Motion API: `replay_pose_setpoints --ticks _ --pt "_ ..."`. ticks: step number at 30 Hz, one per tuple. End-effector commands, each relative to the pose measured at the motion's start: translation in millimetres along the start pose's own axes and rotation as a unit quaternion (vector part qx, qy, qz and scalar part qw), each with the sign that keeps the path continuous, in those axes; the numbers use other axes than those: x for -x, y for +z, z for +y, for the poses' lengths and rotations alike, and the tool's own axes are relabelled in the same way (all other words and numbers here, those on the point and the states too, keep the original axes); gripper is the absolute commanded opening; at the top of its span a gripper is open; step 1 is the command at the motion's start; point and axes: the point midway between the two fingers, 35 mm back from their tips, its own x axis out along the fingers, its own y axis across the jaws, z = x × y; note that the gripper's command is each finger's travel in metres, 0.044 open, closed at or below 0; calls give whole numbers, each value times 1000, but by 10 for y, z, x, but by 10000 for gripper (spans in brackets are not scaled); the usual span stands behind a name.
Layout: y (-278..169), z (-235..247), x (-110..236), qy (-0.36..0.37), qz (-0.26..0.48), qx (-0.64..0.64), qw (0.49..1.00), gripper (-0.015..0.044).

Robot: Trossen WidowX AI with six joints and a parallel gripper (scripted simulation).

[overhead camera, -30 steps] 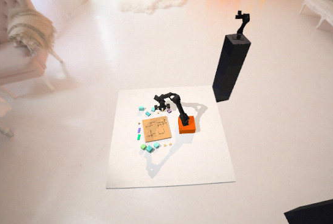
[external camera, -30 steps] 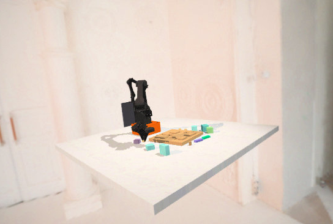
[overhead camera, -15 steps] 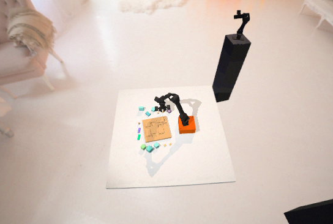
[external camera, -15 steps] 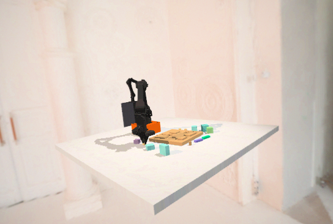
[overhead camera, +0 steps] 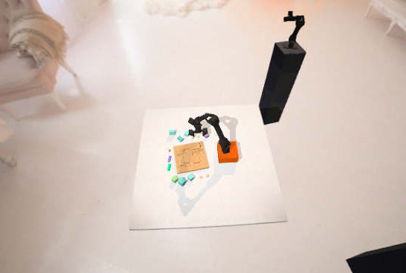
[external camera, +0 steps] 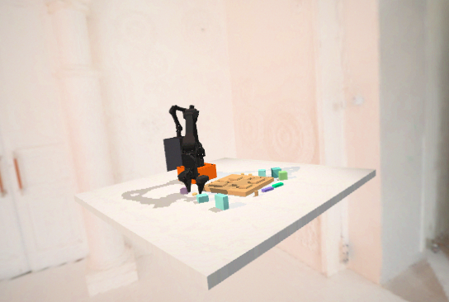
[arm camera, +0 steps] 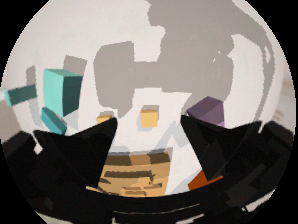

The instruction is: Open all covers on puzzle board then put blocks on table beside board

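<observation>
My gripper [overhead camera: 198, 133] [external camera: 195, 192] [arm camera: 149, 119] is open, low over the table beyond the board's back edge. A small yellow block [arm camera: 149, 119] lies on the table between the spread fingertips, not gripped. Another small yellow block [arm camera: 104, 119] lies by the left finger. A dark purple block [external camera: 183, 191] [arm camera: 206, 109] lies by the right finger. Turquoise blocks [overhead camera: 172, 132] [external camera: 221, 201] [arm camera: 55, 92] lie to the left. The wooden board [overhead camera: 192, 170] [external camera: 241, 192] lies flat; its cover positions and wells are too small to tell.
Beside the board's left edge lie a purple strip [overhead camera: 169, 159] [external camera: 267, 189], a green strip [overhead camera: 169, 167] [external camera: 277, 185] and a small brown piece [overhead camera: 169, 150]. A green block [overhead camera: 175, 179], a teal block [overhead camera: 182, 181] and small yellow blocks lie in front. The orange base [overhead camera: 228, 157] stands right.
</observation>
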Motion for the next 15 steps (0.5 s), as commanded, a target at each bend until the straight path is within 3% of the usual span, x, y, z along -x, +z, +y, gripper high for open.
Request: replay_pose_setpoints --ticks 1,15 --pt "15 14 96 2 -2 0 1000 440" --pt "14 17 539 3 -1 1 1000 440"
